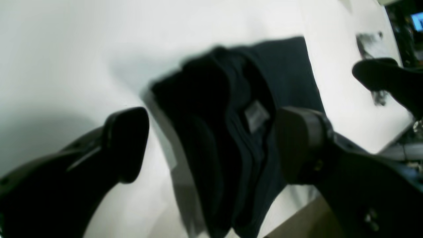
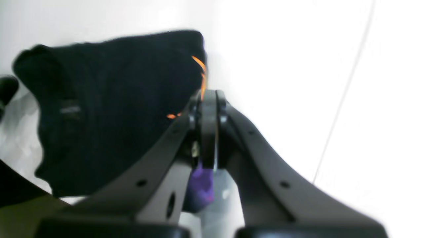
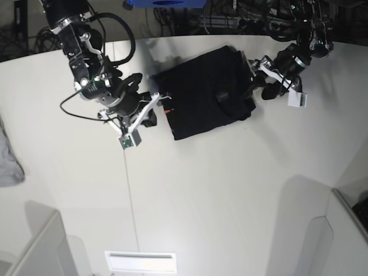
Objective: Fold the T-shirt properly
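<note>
The black T-shirt [image 3: 207, 100], bunched into a rough rectangle upper centre, is not held by the closed right gripper [image 2: 209, 99]; the left gripper [image 1: 211, 145] is spread apart.

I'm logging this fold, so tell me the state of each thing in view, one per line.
T-shirt: folded into a compact dark bundle, lying on the table.
Left claw: open, astride the shirt's edge, gripping nothing.
Right claw: shut above the T-shirt's edge by the orange tag.
Grey cloth: bunched at the table's edge, untouched.
</note>
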Robot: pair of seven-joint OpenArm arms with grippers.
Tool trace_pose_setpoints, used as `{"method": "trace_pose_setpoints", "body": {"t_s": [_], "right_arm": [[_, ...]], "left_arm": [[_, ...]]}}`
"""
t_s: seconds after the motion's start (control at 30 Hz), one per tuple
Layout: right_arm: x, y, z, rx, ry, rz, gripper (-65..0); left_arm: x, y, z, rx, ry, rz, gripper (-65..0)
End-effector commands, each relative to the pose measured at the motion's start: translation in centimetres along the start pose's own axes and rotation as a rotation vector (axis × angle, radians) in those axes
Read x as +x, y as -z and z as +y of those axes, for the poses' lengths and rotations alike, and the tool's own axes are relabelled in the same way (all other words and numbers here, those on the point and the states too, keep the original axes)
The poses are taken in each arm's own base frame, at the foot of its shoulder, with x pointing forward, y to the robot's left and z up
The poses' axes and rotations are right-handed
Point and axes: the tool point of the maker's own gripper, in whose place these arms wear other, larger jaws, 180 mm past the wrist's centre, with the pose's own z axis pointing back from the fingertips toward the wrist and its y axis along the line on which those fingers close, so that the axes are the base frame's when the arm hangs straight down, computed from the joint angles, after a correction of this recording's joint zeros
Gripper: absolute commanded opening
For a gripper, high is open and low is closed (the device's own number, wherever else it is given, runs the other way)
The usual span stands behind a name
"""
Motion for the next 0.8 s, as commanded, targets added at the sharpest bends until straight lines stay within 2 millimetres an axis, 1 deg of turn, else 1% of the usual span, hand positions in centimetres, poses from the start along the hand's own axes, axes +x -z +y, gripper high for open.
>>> {"method": "trace_pose_setpoints", "body": {"t_s": [0.0,0.1,0.17,0.27,0.4,0.47,0.57,0.6,0.63,0.67,0.7,0.77], "right_arm": [[1.5,-0.4,0.1,0.005,-0.012,-0.051,-65.0],[1.1,-0.4,-0.2,-0.002,-0.005,-0.044,-65.0],[1.1,-0.5,-0.7,-0.014,0.006,-0.047,-65.0],[1.1,-0.5,-0.7,-0.015,0.009,-0.047,-65.0],[1.1,-0.5,-0.8,-0.016,0.008,-0.046,-65.0],[1.1,-0.6,-0.7,-0.015,0.007,-0.047,-65.0],[0.9,-0.6,-0.7,-0.015,0.008,-0.043,-65.0],[0.8,-0.6,-0.7,-0.014,0.010,-0.042,-65.0],[0.8,-0.6,-0.7,-0.015,0.010,-0.043,-65.0],[0.9,-0.6,-1.0,-0.021,0.015,-0.045,-65.0],[0.8,-0.7,-1.2,-0.027,0.021,-0.045,-65.0],[0.8,-0.9,-2.0,-0.046,0.038,-0.050,-65.0]], "left_arm": [[0.7,0.1,-0.2,-0.015,-0.003,-0.026,-7.1],[-0.8,0.8,0.6,0.026,-0.077,0.015,-7.1],[-1.9,1.3,0.5,0.037,-0.110,0.044,-7.1],[-3.1,1.9,0.5,0.035,-0.132,0.079,-7.1],[-3.8,3.2,0.1,0.018,-0.125,0.113,-7.2],[-4.1,3.4,0.4,0.032,-0.112,0.124,-7.2],[-4.5,3.7,0.3,0.047,-0.105,0.129,-7.4],[-4.6,3.7,0.4,0.055,-0.096,0.133,-8.4],[-4.9,3.8,0.5,0.064,-0.084,0.142,-11.5],[-5.0,3.8,0.5,0.070,-0.075,0.147,-16.3],[-5.2,3.9,0.5,0.076,-0.070,0.150,-23.2],[-5.3,3.9,0.6,0.087,-0.060,0.154,-39.2]]}}
